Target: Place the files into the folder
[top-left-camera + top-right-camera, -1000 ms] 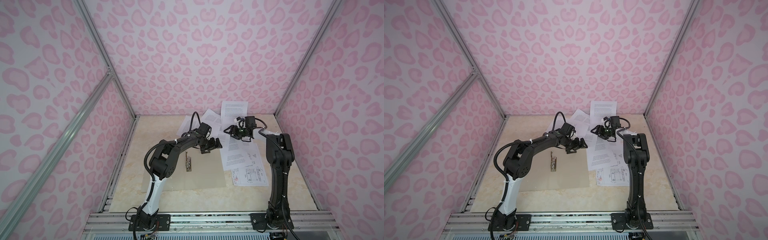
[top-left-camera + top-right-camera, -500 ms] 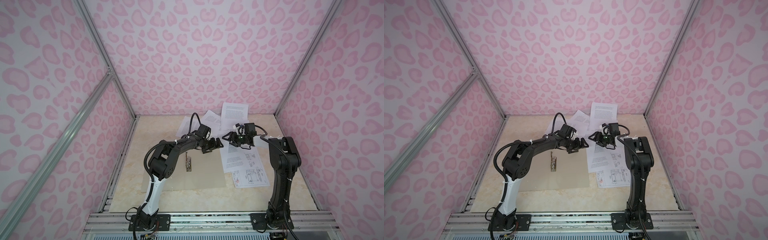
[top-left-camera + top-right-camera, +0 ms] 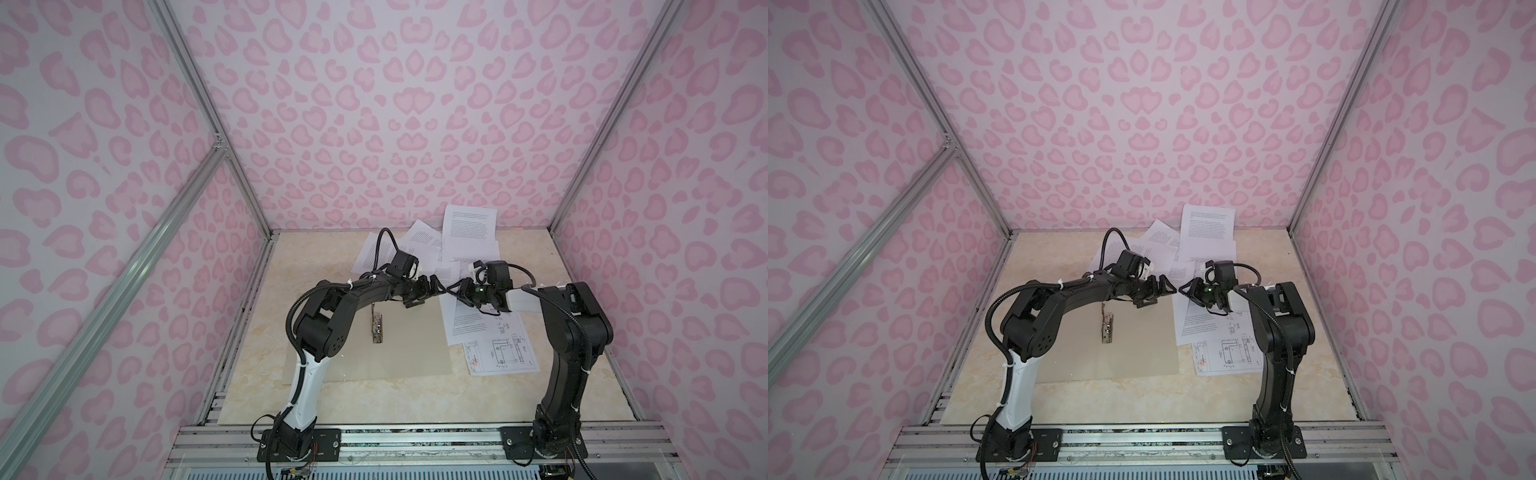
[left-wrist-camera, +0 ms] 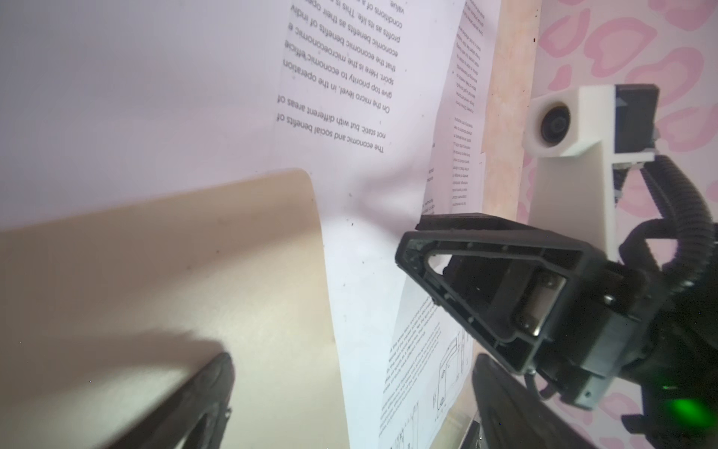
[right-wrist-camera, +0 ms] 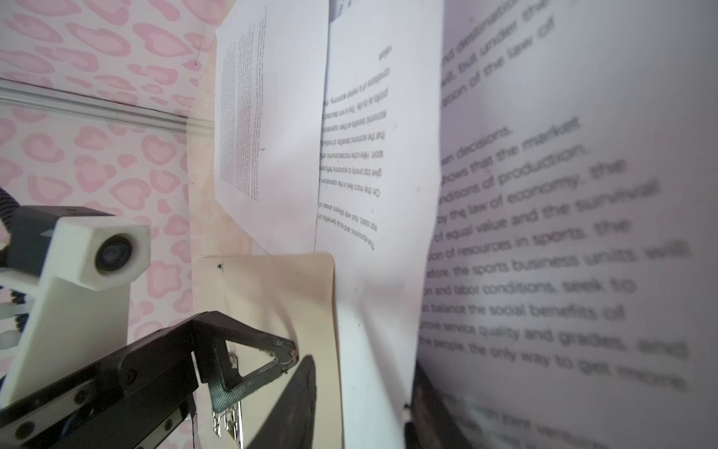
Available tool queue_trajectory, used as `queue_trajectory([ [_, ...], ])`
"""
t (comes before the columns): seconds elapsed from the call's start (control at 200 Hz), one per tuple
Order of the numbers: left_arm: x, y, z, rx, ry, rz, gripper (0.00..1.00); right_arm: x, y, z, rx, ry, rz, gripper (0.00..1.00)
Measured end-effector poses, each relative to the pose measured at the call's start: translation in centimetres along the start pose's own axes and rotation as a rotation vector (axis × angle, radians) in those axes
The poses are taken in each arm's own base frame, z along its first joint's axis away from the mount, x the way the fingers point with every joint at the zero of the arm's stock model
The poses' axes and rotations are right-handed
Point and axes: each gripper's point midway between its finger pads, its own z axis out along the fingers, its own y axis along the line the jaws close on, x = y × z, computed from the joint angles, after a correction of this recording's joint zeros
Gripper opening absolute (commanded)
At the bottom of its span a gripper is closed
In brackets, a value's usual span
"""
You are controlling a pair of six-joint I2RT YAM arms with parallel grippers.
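well, my left gripper (image 3: pixel 434 286) hovers spread wide over the far right corner of the folder (image 3: pixel 399 345), which lies flat toward 6 o'clock, spine clip (image 3: pixel 377 330) showing. at its 3 o'clock my right gripper (image 3: pixel 454 291) touches a rumpled sheet of the files (image 3: pixel 465 332); pinched or not, i cannot tell. they fan from the folder's 12 to 4 o'clock.

The folder (image 3: pixel 395 345) lies flat on the tabletop (image 3: pixel 316 257), under the left gripper (image 3: pixel 434 283) and back toward that arm's base, with the clip (image 3: pixel 377 330) on it beside the arm. The right gripper (image 3: pixel 455 291) faces the left gripper tip to tip above the folder's far corner. The files (image 3: pixel 465 326) overlap beneath and beyond the right gripper. The drawing sheet (image 3: pixel 503 357) lies back toward its base, and a text sheet (image 3: pixel 469 224) leans on the wall (image 3: pixel 395 166) beyond both.
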Motion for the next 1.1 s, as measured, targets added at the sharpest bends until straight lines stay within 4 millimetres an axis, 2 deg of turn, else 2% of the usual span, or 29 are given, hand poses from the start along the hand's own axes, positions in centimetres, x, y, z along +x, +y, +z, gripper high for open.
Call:
queue_trajectory([
  [0.28, -0.1, -0.2, -0.1, 0.014, -0.003, -0.006, 0.98, -0.9, 0.5, 0.2, -0.046, -0.097, 0.026, 0.17],
  [0.425, -0.2, -0.4, -0.2, 0.019, -0.003, -0.007, 0.98, -0.6, 0.8, 0.6, -0.065, -0.112, 0.042, 0.0],
  [0.585, -0.1, -0.6, -0.7, -0.001, 0.012, -0.02, 0.98, -1.1, 1.0, -0.6, -0.054, -0.152, 0.046, 0.0],
  [0.68, 0.1, -0.9, -1.4, -0.03, 0.021, -0.016, 0.98, -2.6, 2.5, -2.0, -0.064, -0.196, 0.019, 0.0],
  [0.805, -0.6, -4.2, -2.6, 0.004, 0.014, 0.057, 0.98, -5.3, 4.7, -4.1, -0.057, -0.256, -0.035, 0.0],
  [0.86, -0.5, -6.3, -3.5, 0.035, 0.008, 0.096, 0.98, -6.1, 5.6, -5.2, -0.045, -0.273, -0.056, 0.0],
  [0.965, -0.2, -10.2, -6.8, 0.091, -0.019, 0.169, 0.98, -7.1, 7.9, -7.6, -0.008, -0.295, -0.115, 0.0],
  [1.07, 0.7, -13.4, -12.3, 0.126, -0.095, 0.246, 0.98, -7.3, 10.7, -10.4, 0.026, -0.319, -0.191, 0.0],
  [1.1, 1.4, -14.3, -14.8, 0.134, -0.13, 0.276, 0.98, -7.1, 11.7, -11.0, 0.036, -0.322, -0.217, 0.0],
])
